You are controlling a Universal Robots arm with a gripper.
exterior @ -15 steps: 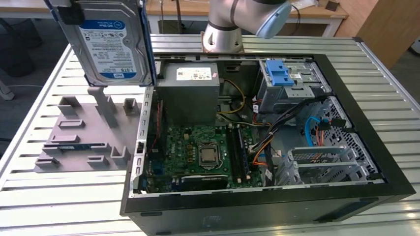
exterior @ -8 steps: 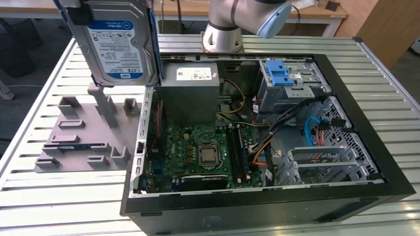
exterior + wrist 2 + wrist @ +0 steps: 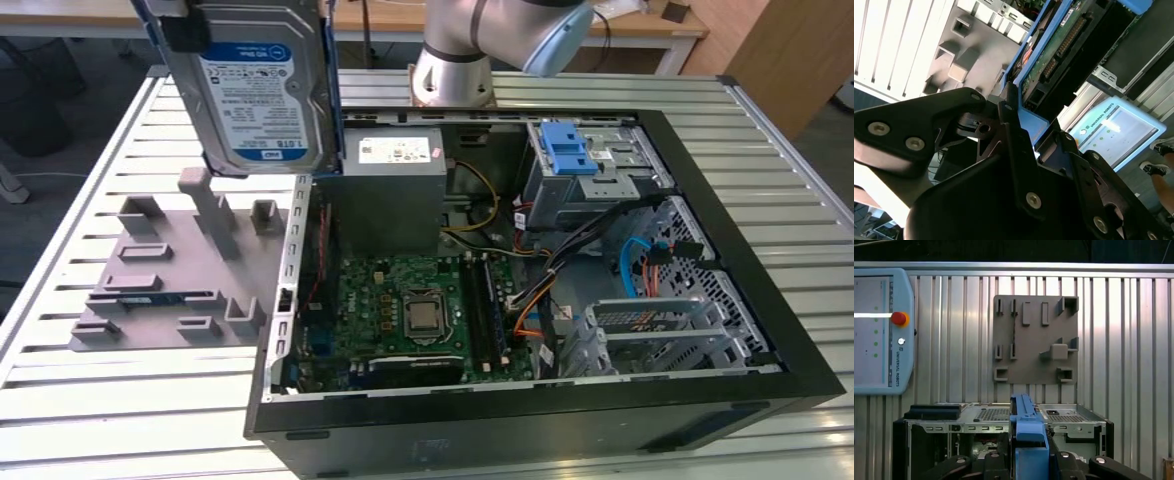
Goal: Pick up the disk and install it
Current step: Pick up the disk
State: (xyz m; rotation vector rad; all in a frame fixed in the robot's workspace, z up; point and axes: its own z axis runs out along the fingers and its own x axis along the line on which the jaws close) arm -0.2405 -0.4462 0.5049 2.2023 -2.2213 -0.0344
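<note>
The disk (image 3: 262,92) hangs upright in the air at the exterior view's upper left. Its white label with a blue band faces the camera, and blue rails run along its sides. It is above the grey fixture plate (image 3: 174,270) and the left wall of the open computer case (image 3: 534,400). In both wrist views my gripper (image 3: 1030,125) is shut on the disk, its black fingers (image 3: 1009,130) clamping the blue rail (image 3: 1026,427). The disk's green circuit board (image 3: 1054,55) faces the second wrist view. The gripper (image 3: 1029,452) sits high above the case.
Inside the case lie a motherboard (image 3: 414,310), a grey power supply box (image 3: 387,180) and a silver drive cage with a blue latch (image 3: 574,150). A teach pendant (image 3: 881,330) rests on the slatted table (image 3: 134,400). A person's shoe (image 3: 1158,169) is on the floor.
</note>
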